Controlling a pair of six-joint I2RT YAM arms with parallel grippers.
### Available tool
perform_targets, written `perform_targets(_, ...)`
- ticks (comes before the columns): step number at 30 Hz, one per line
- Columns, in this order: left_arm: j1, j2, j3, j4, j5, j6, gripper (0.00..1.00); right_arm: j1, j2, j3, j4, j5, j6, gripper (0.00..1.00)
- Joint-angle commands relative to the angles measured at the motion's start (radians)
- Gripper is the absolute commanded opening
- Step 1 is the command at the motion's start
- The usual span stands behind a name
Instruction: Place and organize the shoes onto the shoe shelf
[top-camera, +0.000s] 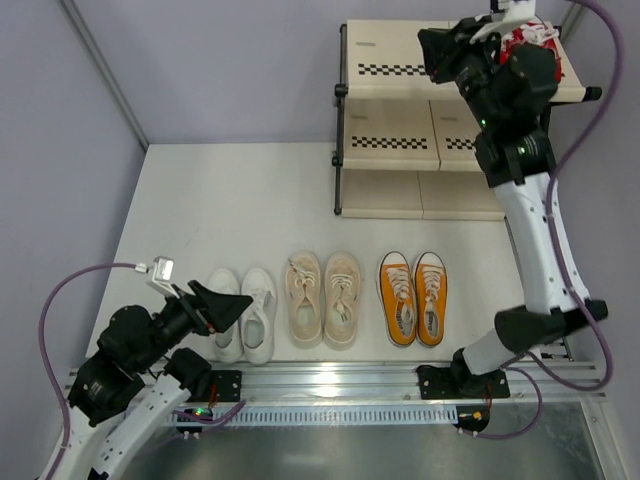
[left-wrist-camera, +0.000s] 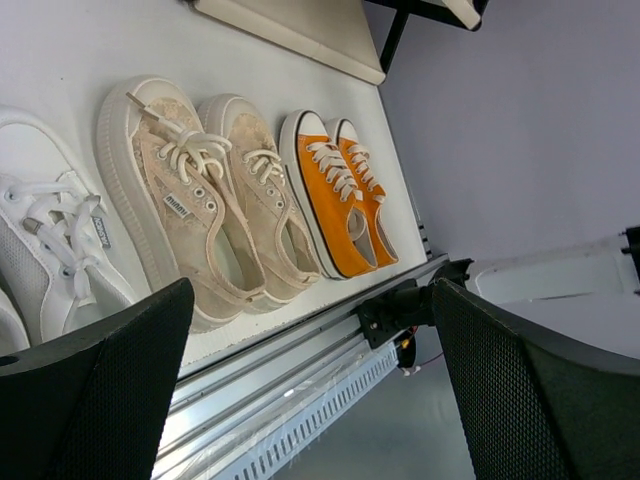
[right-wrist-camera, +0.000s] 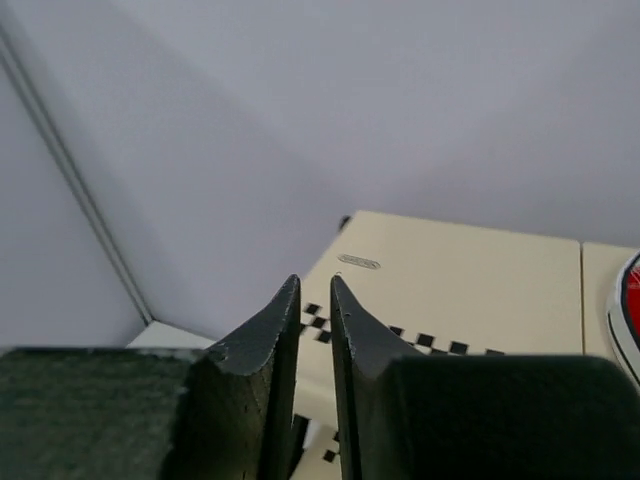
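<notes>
The shoe shelf (top-camera: 390, 62) stands at the back right. A red pair (top-camera: 530, 40) sits on its top tier at the right, partly hidden by my right arm. My right gripper (top-camera: 437, 52) hovers over the top tier, shut and empty; the right wrist view shows its tips (right-wrist-camera: 315, 285) nearly touching above the cream panel (right-wrist-camera: 460, 280), with a red shoe's edge (right-wrist-camera: 628, 312) at the right. On the table stand a white pair (top-camera: 252, 315), a cream-beige pair (top-camera: 325, 298) and an orange pair (top-camera: 413, 297). My left gripper (top-camera: 222, 308) is open and empty, its fingers over the white pair.
An aluminium rail (top-camera: 330, 378) with both arm bases runs along the table's near edge; it also shows in the left wrist view (left-wrist-camera: 280, 390). Purple walls close the table's left and back sides. The shelf's two lower tiers (top-camera: 390, 135) show bare panels.
</notes>
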Motion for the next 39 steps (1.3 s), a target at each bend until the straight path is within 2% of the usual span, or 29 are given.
perform_targets(1, -0.001, 0.064, 0.047, 0.092, 0.012, 0.031, 1.0, 0.089, -0.25, -0.185, 0.093, 0.014, -0.064, 0.21)
perform_targets(2, -0.001, 0.091, 0.053, 0.118, 0.044, 0.04, 1.0, 0.106, -0.353, -0.231, 0.073, 0.03, -0.065, 0.22)
perform_targets(6, -0.001, 0.272, 0.091, 0.164, 0.128, 0.069, 1.0, 0.143, -0.578, -0.443, -0.093, 0.095, -0.025, 0.23)
perform_targets(9, -0.001, 0.338, 0.101, 0.196, 0.145, 0.084, 1.0, 0.152, -0.733, -0.578, -0.202, 0.11, 0.016, 0.3)
perform_targets(10, -0.001, 0.346, 0.098, 0.204, 0.142, 0.087, 1.0, 0.155, -0.77, -0.645, -0.267, 0.159, 0.031, 0.32)
perform_targets(12, -0.001, 0.371, 0.091, 0.221, 0.133, 0.087, 1.0, 0.154, -0.88, -0.712, -0.348, 0.155, 0.059, 0.39)
perform_targets(17, -0.02, 0.525, 0.108, 0.166, 0.058, 0.067, 1.0, 0.154, -1.041, -0.874, -0.503, 0.187, 0.102, 0.45)
perform_targets(18, -0.058, 0.564, 0.122, 0.14, 0.032, 0.071, 1.0, 0.154, -1.08, -0.894, -0.535, 0.189, 0.114, 0.46)
perform_targets(20, -0.131, 0.656, 0.16, 0.115, -0.072, 0.058, 1.0, 0.154, -1.112, -0.95, -0.569, 0.224, 0.146, 0.53)
perform_targets(21, -0.244, 0.683, 0.179, 0.106, -0.146, 0.051, 1.0, 0.154, -1.14, -0.976, -0.607, 0.245, 0.157, 0.57)
perform_targets(22, -0.311, 0.712, 0.196, 0.089, -0.294, 0.041, 1.0, 0.154, -1.152, -0.986, -0.625, 0.27, 0.178, 0.61)
perform_targets(24, -0.477, 0.821, 0.26, 0.054, -0.42, -0.006, 1.0, 0.154, -1.172, -1.008, -0.667, 0.33, 0.195, 0.65)
perform_targets(26, -0.561, 0.919, 0.288, 0.049, -0.494, -0.047, 1.0, 0.155, -1.18, -1.014, -0.704, 0.363, 0.215, 0.69)
perform_targets(31, -0.623, 1.027, 0.276, 0.118, -0.513, -0.118, 1.0, 0.154, -1.166, -1.039, -0.75, 0.374, 0.24, 0.79)
perform_targets(35, -0.644, 1.07, 0.285, 0.113, -0.545, -0.15, 1.0, 0.154, -1.189, -1.105, -0.749, 0.354, 0.275, 0.95)
perform_targets(39, -0.655, 1.18, 0.363, 0.026, -0.58, -0.152, 1.0, 0.154, -1.229, -1.207, -0.718, 0.29, 0.297, 0.95)
